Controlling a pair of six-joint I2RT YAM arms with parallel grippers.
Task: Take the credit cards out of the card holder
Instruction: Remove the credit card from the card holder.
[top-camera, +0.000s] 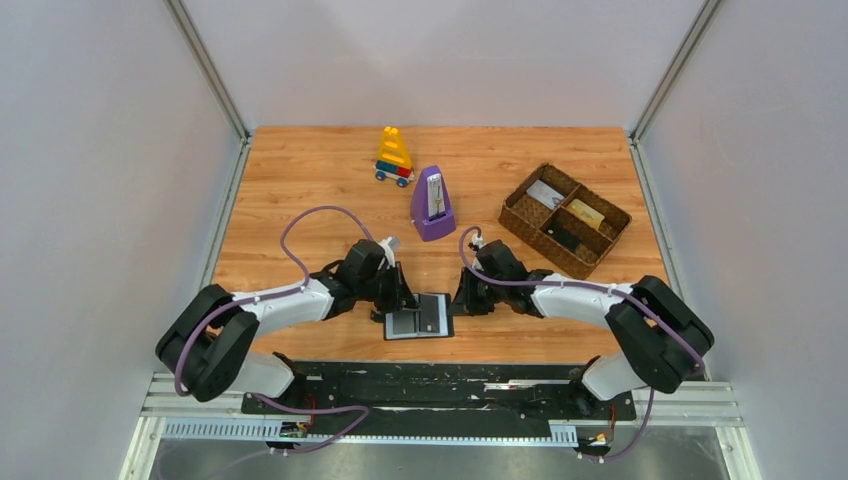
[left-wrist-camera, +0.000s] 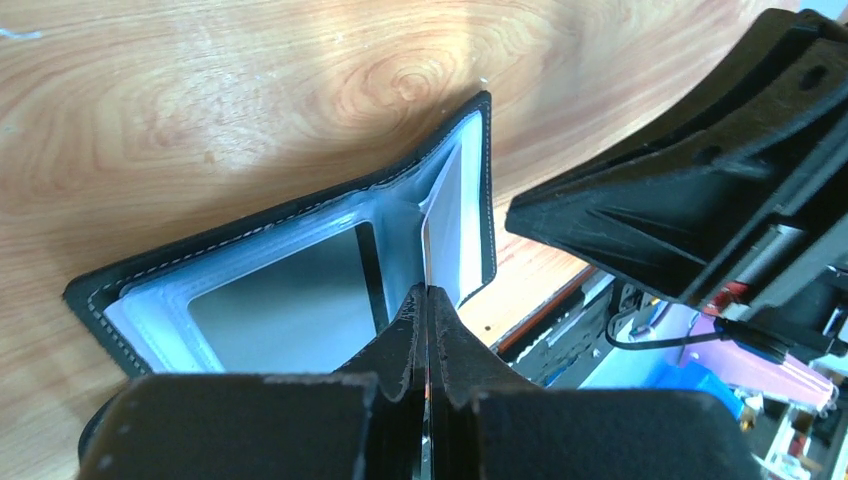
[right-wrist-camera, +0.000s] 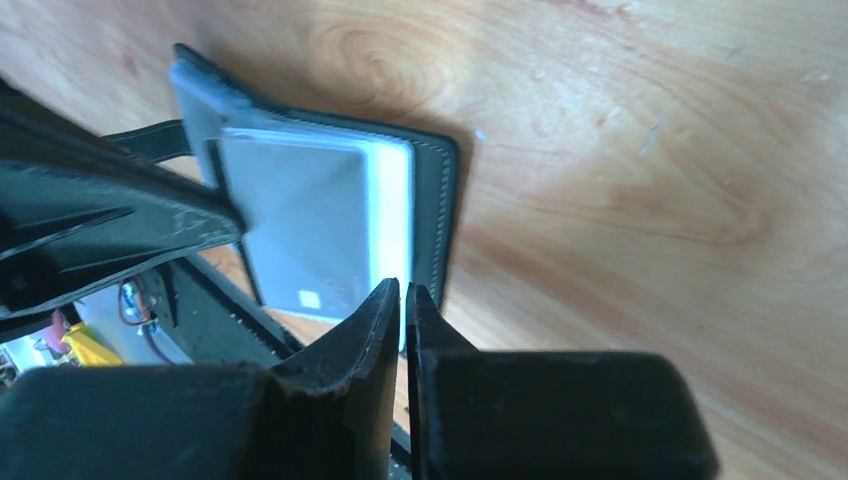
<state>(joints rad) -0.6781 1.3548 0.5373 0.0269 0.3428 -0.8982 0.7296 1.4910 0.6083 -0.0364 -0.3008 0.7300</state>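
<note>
The card holder (top-camera: 404, 324) lies open near the table's front edge, between my two grippers. In the left wrist view its black rim (left-wrist-camera: 486, 190) frames two grey-blue panels, the right one tilted up. A thin pale credit card (left-wrist-camera: 445, 225) stands edge-on at the fold, and my left gripper (left-wrist-camera: 427, 292) is shut on its near edge. My right gripper (right-wrist-camera: 404, 290) is at the holder's right rim (right-wrist-camera: 437, 200). Its jaws are closed to a hairline slit with nothing in it. I cannot tell whether its tips touch the rim.
A brown woven divided tray (top-camera: 520, 222) stands at the back right, with a yellow-orange card (top-camera: 586, 212) and other flat pieces in it. A purple metronome (top-camera: 432, 205) and a toy block car (top-camera: 394, 157) stand behind the holder. The black rail (top-camera: 440, 375) runs just below it.
</note>
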